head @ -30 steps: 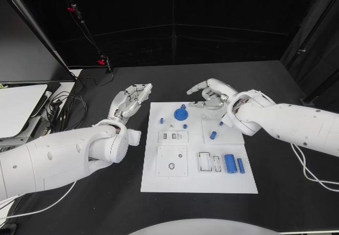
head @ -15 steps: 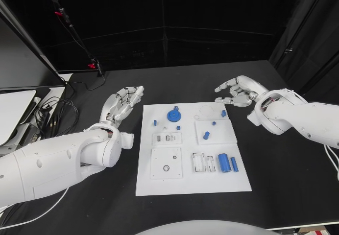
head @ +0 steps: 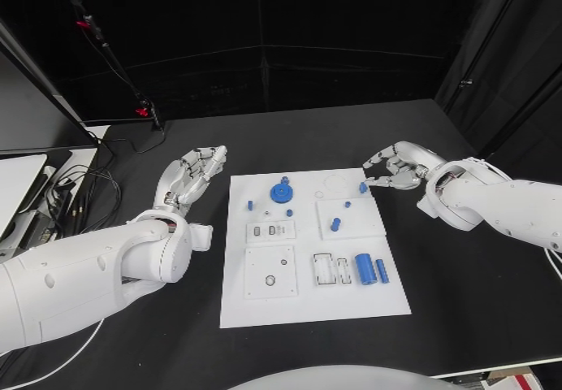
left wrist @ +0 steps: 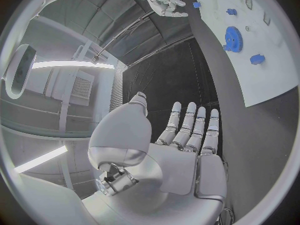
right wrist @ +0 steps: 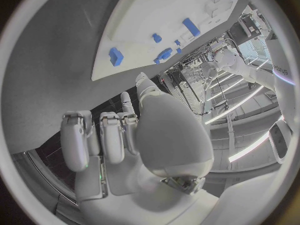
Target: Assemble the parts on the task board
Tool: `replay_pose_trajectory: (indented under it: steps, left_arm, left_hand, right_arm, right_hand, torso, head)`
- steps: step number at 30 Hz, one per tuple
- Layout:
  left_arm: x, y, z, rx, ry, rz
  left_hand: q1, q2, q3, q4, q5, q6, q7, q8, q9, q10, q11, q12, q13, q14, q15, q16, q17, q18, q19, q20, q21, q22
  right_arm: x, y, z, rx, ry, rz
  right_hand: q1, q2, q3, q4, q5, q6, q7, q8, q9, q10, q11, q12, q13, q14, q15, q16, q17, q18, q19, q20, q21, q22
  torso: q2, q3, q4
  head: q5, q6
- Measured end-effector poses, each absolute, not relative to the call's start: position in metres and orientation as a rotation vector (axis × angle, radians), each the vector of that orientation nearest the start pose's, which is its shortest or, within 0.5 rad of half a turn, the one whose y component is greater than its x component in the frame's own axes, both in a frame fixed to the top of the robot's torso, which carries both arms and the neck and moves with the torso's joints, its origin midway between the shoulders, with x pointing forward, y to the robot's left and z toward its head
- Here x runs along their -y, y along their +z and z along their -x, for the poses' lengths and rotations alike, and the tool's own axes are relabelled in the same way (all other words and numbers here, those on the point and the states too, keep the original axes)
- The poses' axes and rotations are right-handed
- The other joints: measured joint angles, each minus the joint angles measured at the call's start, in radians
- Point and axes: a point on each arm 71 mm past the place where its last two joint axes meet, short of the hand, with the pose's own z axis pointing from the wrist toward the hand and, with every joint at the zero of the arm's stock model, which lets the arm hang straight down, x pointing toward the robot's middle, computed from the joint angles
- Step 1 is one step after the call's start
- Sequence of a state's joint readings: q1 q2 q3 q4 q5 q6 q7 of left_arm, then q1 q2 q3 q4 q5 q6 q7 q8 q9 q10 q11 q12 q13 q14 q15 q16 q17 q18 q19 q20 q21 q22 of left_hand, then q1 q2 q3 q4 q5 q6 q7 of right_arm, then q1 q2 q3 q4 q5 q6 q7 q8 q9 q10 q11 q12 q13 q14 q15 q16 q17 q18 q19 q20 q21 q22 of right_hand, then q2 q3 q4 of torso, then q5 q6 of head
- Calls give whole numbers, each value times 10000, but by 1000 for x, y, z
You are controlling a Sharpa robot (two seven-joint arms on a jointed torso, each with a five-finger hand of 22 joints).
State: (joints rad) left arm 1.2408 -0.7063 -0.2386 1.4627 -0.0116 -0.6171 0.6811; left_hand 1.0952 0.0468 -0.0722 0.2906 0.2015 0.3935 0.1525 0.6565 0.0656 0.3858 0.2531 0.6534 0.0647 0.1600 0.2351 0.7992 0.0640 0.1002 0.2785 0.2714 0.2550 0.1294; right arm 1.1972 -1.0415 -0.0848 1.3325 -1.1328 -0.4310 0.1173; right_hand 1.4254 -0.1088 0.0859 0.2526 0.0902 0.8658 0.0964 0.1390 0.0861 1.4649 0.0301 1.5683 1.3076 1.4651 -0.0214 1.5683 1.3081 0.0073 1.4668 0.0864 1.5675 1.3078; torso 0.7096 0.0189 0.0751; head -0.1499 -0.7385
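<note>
The white task board (head: 307, 305) lies mid-table. On it are a blue gear (head: 283, 193), several small blue pieces such as one near the far right corner (head: 362, 188) and one in the middle (head: 335, 223), and two blue cylinders (head: 365, 269) side by side. My right hand (head: 395, 166) hovers just off the board's far right corner with fingers loosely curved and nothing in them; the right wrist view shows its fingers (right wrist: 112, 135) bare. My left hand (head: 193, 172) lies left of the board, fingers (left wrist: 194, 127) straight, holding nothing.
Cables (head: 73, 191) and a white sheet (head: 15, 183) lie at the table's left side. The board has recessed panels (head: 270, 271) in its near half. Bare black table (head: 469, 276) surrounds the board.
The head camera has shifted. My right hand has moved from over the board's far edge to just off its far right corner, uncovering a small blue piece there. The left hand stays put.
</note>
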Motion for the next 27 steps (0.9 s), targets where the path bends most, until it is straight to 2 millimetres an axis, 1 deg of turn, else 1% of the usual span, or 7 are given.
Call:
replay_pose_trajectory:
  steps: [2,6,7,13,15,21,27]
  left_arm:
    - [-177,-212,-483,-12553,-13750,8975]
    - [-177,-212,-483,-12556,-13754,8974]
    - [-177,-212,-483,-12556,-13754,8975]
    - [-177,-212,-483,-12562,-13749,8981]
    - [-177,-212,-483,-12560,-13743,8983]
    - [-177,-212,-483,-12563,-13739,8987]
    - [-177,-212,-483,-12564,-13738,8988]
  left_hand:
    - [0,0,0,0,0,0,0,0,0,0,0,0,0,0,0,0,0,1,0,0,0,0]
    - [0,0,0,0,0,0,0,0,0,0,0,0,0,0,0,0,0,0,0,0,0,0]
    - [0,0,0,0,0,0,0,0,0,0,0,0,0,0,0,0,0,0,0,0,0,0]
    - [0,0,0,0,0,0,0,0,0,0,0,0,0,0,0,0,0,0,0,0,0,-1]
    - [0,0,0,0,0,0,0,0,0,0,0,0,0,0,0,0,0,0,0,0,0,-1]
    - [0,0,0,0,0,0,-1,0,0,0,0,0,0,0,0,0,0,0,0,0,0,-2]
    - [0,0,0,0,0,-1,-1,0,0,0,0,0,0,0,0,0,0,0,0,0,0,-2]
  right_arm:
    - [367,-198,-494,-16021,5298,-2086]
    - [367,-204,-495,-16280,5138,-1958]
    - [367,-206,-495,-16338,5114,-1933]
    - [365,-210,-497,-16622,5031,-1798]
    - [364,-211,-498,-16705,5012,-1766]
    - [361,-214,-500,-16845,4904,-1727]
    - [361,-215,-502,-16915,4721,-1766]
  right_hand:
    - [53,-53,3,3,0,-67,-4,-15,-11,22,-22,0,0,0,0,0,0,0,0,0,0,0]
    - [53,-53,11,44,0,-101,-38,-65,-24,-1,-74,0,0,0,0,0,-1,0,0,0,0,-1]
    - [53,-53,1,53,0,-130,-67,-65,-33,1,-73,0,0,0,0,0,-1,0,0,0,0,-1]
    - [79,-80,1,53,0,-130,-67,-65,-33,0,-72,0,0,0,0,0,-2,0,0,-1,0,-1]
    - [171,-39,16,68,0,-161,-98,-116,-43,23,-94,0,0,0,0,0,-1,0,0,-1,0,-1]
    - [260,51,45,97,0,-163,-100,-116,-43,15,-129,0,0,1,-76,0,-2,0,0,-1,0,-2]
    - [369,160,88,81,55,-163,-100,-116,-43,1,-144,0,0,0,-76,0,-3,0,0,-1,0,-2]
  torso:
    - [0,-6,-8]
    - [2,-6,-8]
    - [4,-6,-8]
    - [5,-3,-4]
    - [6,-3,-3]
    - [11,-5,-1]
    - [11,-7,0]
  head:
    - [-17,-13]
    - [-39,-15]
    - [-39,-15]
    - [-29,-51]
    - [-16,-53]
    - [12,-56]
    - [51,-48]
